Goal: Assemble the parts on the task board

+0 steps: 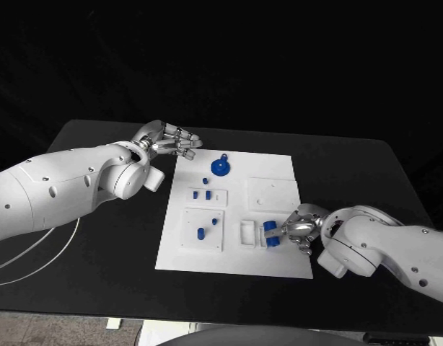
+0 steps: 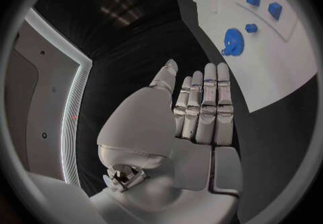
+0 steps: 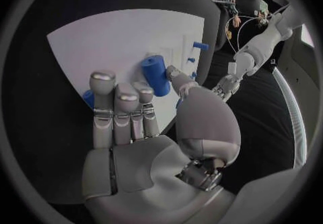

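Occupying the middle of the black table [image 1: 97, 274], the white task board [image 1: 273, 166] carries several raised white fixtures and small blue parts.

Fixtures and contents, head view:
- Blue gear-shaped part [image 1: 221, 167] with a small stem, lying near the board's far left corner.
- Small rectangular fixture [image 1: 208, 194] below the gear, holding two short blue pieces side by side.
- Larger square fixture [image 1: 203, 229] nearer the robot, with two blue pieces in it, one above the other.
- Plain square plate [image 1: 273, 192] on the board's right half; it is empty.
- Narrow white frame [image 1: 247, 232] just left of the right hand.

Edges and room: bare table lies to the left of the board and along its near edge. The board's right edge meets the right hand's wrist.

Hands:
- Right hand [image 1: 296, 227] rests over the board's near right area, fingers curled about a blue cylinder [image 3: 156, 75]; the right wrist view shows the cylinder pinched between thumb and fingertips above the board. A second blue piece [image 3: 88, 98] peeks out beside the fingers.
- Left hand [image 1: 169, 141] sits over bare table just beyond the board's far left corner, fingers [image 2: 205, 103] straight and lying close together, holding nothing, apart from the gear.
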{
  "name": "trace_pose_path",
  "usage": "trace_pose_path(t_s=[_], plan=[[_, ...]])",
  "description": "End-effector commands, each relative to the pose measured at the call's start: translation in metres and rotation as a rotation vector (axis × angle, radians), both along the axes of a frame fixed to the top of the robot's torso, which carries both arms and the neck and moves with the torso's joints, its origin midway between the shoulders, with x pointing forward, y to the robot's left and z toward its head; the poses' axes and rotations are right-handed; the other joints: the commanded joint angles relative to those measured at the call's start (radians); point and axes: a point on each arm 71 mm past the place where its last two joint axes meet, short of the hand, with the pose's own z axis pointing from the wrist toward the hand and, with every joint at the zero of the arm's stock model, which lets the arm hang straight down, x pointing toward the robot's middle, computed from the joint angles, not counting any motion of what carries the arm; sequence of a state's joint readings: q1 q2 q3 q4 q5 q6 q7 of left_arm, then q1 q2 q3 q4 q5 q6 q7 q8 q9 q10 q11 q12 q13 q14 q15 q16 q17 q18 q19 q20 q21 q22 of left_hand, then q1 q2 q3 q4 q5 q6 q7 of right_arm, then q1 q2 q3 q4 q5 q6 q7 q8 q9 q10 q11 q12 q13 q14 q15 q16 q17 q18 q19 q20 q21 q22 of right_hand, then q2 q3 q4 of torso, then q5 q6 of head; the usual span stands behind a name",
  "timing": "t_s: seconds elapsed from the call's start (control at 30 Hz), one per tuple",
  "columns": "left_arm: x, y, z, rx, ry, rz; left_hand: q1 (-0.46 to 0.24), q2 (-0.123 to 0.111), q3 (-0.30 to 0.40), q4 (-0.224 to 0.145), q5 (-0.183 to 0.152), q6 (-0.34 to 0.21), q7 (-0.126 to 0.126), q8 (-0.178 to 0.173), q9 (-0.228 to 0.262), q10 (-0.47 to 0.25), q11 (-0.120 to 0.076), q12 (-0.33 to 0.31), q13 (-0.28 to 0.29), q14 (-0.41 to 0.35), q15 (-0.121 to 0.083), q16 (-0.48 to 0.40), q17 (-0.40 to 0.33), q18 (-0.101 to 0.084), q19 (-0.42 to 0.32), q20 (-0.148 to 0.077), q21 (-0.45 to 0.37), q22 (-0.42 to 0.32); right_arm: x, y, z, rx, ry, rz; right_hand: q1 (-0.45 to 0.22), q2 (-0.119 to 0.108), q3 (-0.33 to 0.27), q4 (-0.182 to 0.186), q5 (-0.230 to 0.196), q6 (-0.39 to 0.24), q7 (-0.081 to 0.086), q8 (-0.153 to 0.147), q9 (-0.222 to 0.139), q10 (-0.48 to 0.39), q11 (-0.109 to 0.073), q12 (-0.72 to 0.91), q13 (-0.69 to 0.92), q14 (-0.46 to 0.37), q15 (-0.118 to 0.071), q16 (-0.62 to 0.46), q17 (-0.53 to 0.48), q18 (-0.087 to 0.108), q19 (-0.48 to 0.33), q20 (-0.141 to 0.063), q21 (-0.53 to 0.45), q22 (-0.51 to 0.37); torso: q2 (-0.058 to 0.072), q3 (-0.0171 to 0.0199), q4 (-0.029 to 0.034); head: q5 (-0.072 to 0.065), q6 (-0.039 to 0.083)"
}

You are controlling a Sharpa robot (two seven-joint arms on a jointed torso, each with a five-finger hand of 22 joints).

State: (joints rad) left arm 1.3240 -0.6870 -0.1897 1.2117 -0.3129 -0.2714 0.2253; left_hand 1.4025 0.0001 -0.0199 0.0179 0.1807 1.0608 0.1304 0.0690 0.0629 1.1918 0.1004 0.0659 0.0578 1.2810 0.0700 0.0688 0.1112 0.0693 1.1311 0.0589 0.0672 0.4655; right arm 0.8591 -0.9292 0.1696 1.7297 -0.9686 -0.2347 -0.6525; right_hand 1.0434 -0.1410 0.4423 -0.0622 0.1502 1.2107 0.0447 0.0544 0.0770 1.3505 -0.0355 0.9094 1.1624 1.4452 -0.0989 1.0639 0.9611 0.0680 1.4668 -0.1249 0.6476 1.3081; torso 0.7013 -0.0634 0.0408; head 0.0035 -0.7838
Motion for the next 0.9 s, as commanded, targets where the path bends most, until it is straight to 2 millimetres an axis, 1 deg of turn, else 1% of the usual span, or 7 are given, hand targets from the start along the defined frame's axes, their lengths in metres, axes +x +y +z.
trace_pose_path(t_s=[0.03, 0.2, 0.33, 0.5, 0.63, 0.87, 0.9], plan=[[0.0, -0.001, 0.0, -0.005, 0.003, -0.013, 0.006, 0.0, -0.003, -0.003, 0.005, -0.004, 0.0, -0.003, 0.001, -0.002, 0.002, -0.004, 0.001, -0.001, 0.005, -0.003, 0.001, -0.002, 0.007, -0.003, 0.006, -0.001, -0.003, 0.002, 0.005, 0.035, 0.024, -0.017, 0.0, 0.011, 0.0, -0.007, -0.003, 0.009, 0.0, 0.009, 0.0, 0.001, -0.011, 0.005, -0.001, 0.0, -0.004, 0.004, 0.002, -0.004, 0.049, 0.0, 0.003, 0.015, 0.0, -0.0009, 0.0008, 0.003, 0.0], [0.0, -0.002, 0.0, -0.005, 0.003, -0.012, 0.005, 0.0, -0.003, -0.003, 0.007, -0.003, 0.0, -0.003, 0.001, -0.003, 0.002, -0.004, 0.001, -0.002, 0.005, -0.003, 0.001, -0.002, 0.006, -0.003, 0.006, -0.003, -0.002, 0.006, 0.018, 0.042, 0.008, 0.004, 0.001, 0.015, -0.007, -0.007, 0.0, 0.018, -0.003, 0.01, 0.0, 0.001, -0.012, 0.004, -0.004, 0.0, -0.004, 0.006, 0.004, -0.006, 0.049, 0.001, 0.007, 0.018, 0.0, -0.0009, 0.001, 0.007, 0.001], [0.0, -0.002, 0.0, -0.004, 0.004, -0.013, 0.005, 0.0, -0.003, -0.003, 0.007, -0.003, 0.0, -0.003, 0.001, -0.003, 0.002, -0.004, 0.001, -0.002, 0.005, -0.003, 0.001, -0.002, 0.006, -0.003, 0.006, -0.003, -0.001, 0.01, 0.021, 0.044, 0.012, 0.018, 0.0, 0.015, -0.014, -0.006, -0.001, 0.019, -0.003, 0.009, 0.0, 0.001, -0.012, 0.004, -0.005, 0.0, -0.004, 0.005, 0.004, -0.006, 0.049, 0.001, 0.007, 0.02, 0.001, -0.0013, 0.0016, 0.008, 0.0], [0.0, -0.003, 0.0, -0.003, 0.006, -0.016, 0.005, 0.0, -0.003, -0.004, 0.007, -0.003, 0.0, -0.003, 0.001, -0.003, 0.002, -0.004, 0.001, -0.003, 0.006, -0.003, 0.001, -0.002, 0.006, -0.002, 0.006, -0.007, 0.0, 0.016, 0.019, 0.043, 0.022, 0.029, 0.002, 0.017, -0.022, 0.002, -0.002, 0.019, -0.004, 0.009, 0.0, 0.001, -0.012, 0.006, -0.005, 0.0, -0.005, 0.01, 0.01, -0.006, 0.05, 0.0, 0.012, 0.024, 0.001, -0.0012, 0.0012, 0.008, -0.001], [0.0, -0.004, 0.0, -0.003, 0.008, -0.018, 0.005, -0.001, -0.003, -0.004, 0.007, -0.004, 0.0, -0.003, 0.001, -0.003, 0.002, -0.004, 0.001, -0.003, 0.006, -0.003, 0.0, -0.002, 0.006, -0.002, 0.006, -0.007, 0.001, 0.021, 0.017, 0.04, 0.034, 0.037, -0.001, 0.016, -0.025, 0.006, -0.003, 0.021, -0.004, 0.009, 0.0, 0.002, -0.012, 0.006, -0.005, 0.0, -0.004, 0.011, 0.011, -0.006, 0.05, 0.0, 0.016, 0.027, 0.001, 0.0, 0.0021, 0.01, -0.003], [0.0, -0.004, 0.0, -0.001, 0.01, -0.017, 0.003, -0.002, -0.004, -0.004, 0.007, -0.005, 0.001, -0.004, 0.001, -0.004, 0.003, -0.004, 0.001, -0.004, 0.006, -0.003, 0.001, -0.002, 0.006, -0.002, 0.006, -0.01, 0.002, 0.031, 0.014, 0.032, 0.047, 0.062, 0.0, 0.014, -0.051, 0.033, -0.03, 0.019, -0.003, 0.009, 0.0, 0.0, -0.011, 0.004, -0.008, 0.0, -0.003, 0.01, 0.013, -0.006, 0.049, 0.001, 0.015, 0.031, 0.001, -0.0009, 0.0012, 0.01, -0.005], [0.0, -0.004, 0.0, -0.001, 0.01, -0.018, 0.003, -0.002, -0.004, -0.004, 0.007, -0.005, 0.001, -0.004, 0.001, -0.004, 0.003, -0.004, 0.001, -0.004, 0.006, -0.003, 0.001, -0.002, 0.006, -0.002, 0.006, -0.01, 0.002, 0.032, 0.014, 0.03, 0.045, 0.066, -0.001, 0.014, -0.052, 0.034, -0.031, 0.019, -0.003, 0.009, 0.0, 0.001, -0.011, 0.004, -0.008, 0.0, -0.003, 0.01, 0.012, -0.006, 0.049, 0.001, 0.015, 0.031, 0.001, -0.0003, 0.0006, 0.01, -0.006]])
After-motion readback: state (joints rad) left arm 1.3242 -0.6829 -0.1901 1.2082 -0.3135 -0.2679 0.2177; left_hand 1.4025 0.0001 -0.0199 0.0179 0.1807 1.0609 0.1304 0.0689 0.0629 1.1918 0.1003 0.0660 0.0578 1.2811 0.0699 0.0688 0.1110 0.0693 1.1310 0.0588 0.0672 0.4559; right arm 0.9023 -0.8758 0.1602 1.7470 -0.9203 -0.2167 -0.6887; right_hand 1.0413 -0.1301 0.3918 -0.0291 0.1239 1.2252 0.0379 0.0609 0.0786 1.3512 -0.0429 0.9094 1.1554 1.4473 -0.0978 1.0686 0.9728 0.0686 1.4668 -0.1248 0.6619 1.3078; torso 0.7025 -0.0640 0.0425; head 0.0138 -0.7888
